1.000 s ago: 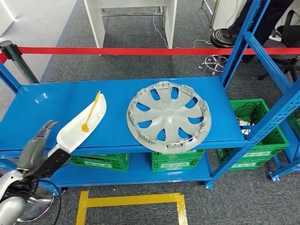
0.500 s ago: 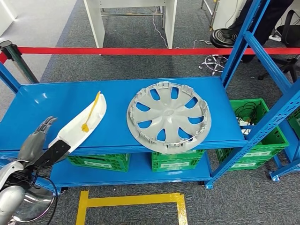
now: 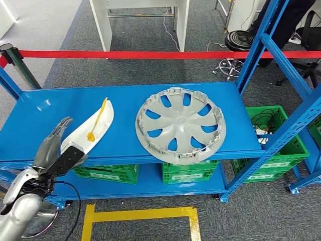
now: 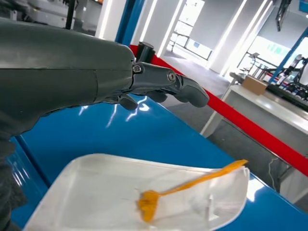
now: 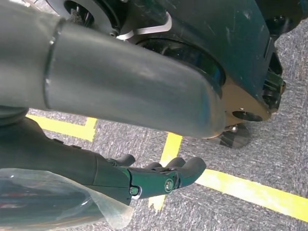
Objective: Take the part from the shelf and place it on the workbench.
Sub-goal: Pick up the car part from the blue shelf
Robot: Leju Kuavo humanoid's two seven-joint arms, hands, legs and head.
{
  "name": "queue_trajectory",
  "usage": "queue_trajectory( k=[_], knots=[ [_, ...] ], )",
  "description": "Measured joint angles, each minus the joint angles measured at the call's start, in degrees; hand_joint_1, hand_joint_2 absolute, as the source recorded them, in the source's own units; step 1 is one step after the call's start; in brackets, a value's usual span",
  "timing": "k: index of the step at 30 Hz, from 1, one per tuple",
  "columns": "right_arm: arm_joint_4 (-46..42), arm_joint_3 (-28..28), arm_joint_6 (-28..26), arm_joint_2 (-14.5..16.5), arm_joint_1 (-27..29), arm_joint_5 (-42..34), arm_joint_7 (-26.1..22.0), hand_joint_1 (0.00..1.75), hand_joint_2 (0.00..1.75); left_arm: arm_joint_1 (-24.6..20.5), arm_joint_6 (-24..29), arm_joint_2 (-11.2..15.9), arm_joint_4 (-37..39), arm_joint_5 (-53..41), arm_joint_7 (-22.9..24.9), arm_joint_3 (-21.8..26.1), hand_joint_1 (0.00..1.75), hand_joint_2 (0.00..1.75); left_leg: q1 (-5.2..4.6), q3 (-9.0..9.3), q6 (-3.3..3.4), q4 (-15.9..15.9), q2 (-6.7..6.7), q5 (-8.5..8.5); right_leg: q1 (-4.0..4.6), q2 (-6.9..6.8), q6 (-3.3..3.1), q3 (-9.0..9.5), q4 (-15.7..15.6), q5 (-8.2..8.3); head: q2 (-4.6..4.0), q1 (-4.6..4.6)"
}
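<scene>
The step in hand looks like the reach for the part on the shelf. The left hand hovers at the front edge of the blue shelf, fingers slightly curled and close together, holding nothing. The white part, a long curved piece with an orange strip across it, lies flat on the shelf just ahead of and beside this hand; in the left wrist view its near end sits right under the palm, though whether the hand touches it I cannot tell. Farther off to the hand's side lies a grey wheel cover.

The right hand hangs low over the carpet, fingers loosely curled and apart, empty.

Next, I judge, the left hand needs to settle onto the near end of the white part and close around its edge before lifting.
</scene>
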Motion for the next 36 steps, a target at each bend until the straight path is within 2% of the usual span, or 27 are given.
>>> queue_trajectory(
  k=[11, 25, 26, 29, 30, 33, 34, 36],
  knots=[
    [0.00, 0.30, -0.04, -0.11, 0.00, -0.15, 0.17, 0.00, 0.00, 0.75, 0.31, -1.63, 3.11, 3.24, 1.04, -1.21, 0.00, 1.75, 0.00, -0.02, 0.00, 0.00, 0.00, 0.00, 0.00, 0.00, 0.00, -0.01, 0.00, 0.00, 0.00, -0.01],
    [0.00, 0.76, -0.31, -0.11, 0.28, -2.15, -1.14, 0.00, 0.00, 3.46, -0.20, -0.72, 6.97, 0.25, 4.34, -1.14, 0.00, 1.75, 0.00, -0.04, 0.00, 0.00, 0.00, 0.01, 0.01, 0.00, 0.00, -0.04, 0.00, 0.01, 0.00, -0.01],
    [0.00, 0.83, -0.28, -0.11, 0.28, -2.34, -1.30, 0.00, 0.00, 3.49, -0.34, -0.54, 7.11, -0.53, 4.56, -1.14, 0.15, 1.75, 0.00, -0.05, 0.00, 0.00, 0.00, 0.01, 0.01, -0.01, 0.00, -0.04, 0.00, 0.01, 0.00, -0.01],
    [0.00, 1.06, -0.15, -0.11, 0.28, -2.89, -1.76, 0.00, 0.00, 3.48, -0.92, -0.05, 7.52, -2.74, 5.11, -1.17, 1.46, 1.75, 0.00, -0.05, -0.01, 0.00, 0.00, 0.03, 0.01, -0.01, 0.00, -0.04, 0.00, 0.01, 0.00, -0.01],
    [0.00, 1.11, -0.11, -0.11, 0.29, -3.09, -1.95, 0.00, 0.00, 3.47, -1.03, 0.08, 7.64, -3.39, 5.24, -1.20, 1.75, 1.75, 0.01, -0.04, -0.01, 0.00, 0.00, 0.03, 0.01, 0.00, -0.01, -0.04, 0.00, 0.01, 0.00, 0.00],
    [0.00, 1.15, -0.02, -0.11, 0.30, -3.59, -2.48, 0.00, 0.00, 3.41, -1.02, 0.37, 7.89, -4.83, 5.57, -1.21, 1.71, 1.75, 0.00, -0.05, -0.01, 0.00, 0.00, 0.04, 0.01, 0.00, -0.01, -0.05, 0.00, 0.02, 0.00, -0.01],
    [0.00, 1.16, -0.01, -0.11, 0.30, -3.69, -2.59, 0.00, 0.00, 3.40, -1.02, 0.44, 7.93, -5.07, 5.63, -1.21, 1.52, 1.75, 0.00, -0.05, -0.01, 0.00, 0.00, 0.04, 0.00, 0.00, -0.01, -0.05, 0.00, 0.02, 0.00, -0.01],
    [0.00, 1.18, 0.00, -0.11, 0.30, -3.81, -2.73, 0.00, 0.00, 3.36, -1.00, 0.51, 7.96, -5.29, 5.68, -1.21, 0.92, 1.75, 0.00, -0.05, -0.01, 0.00, 0.00, 0.04, 0.00, -0.01, -0.01, -0.05, 0.00, 0.02, 0.00, 0.00]
  ],
)
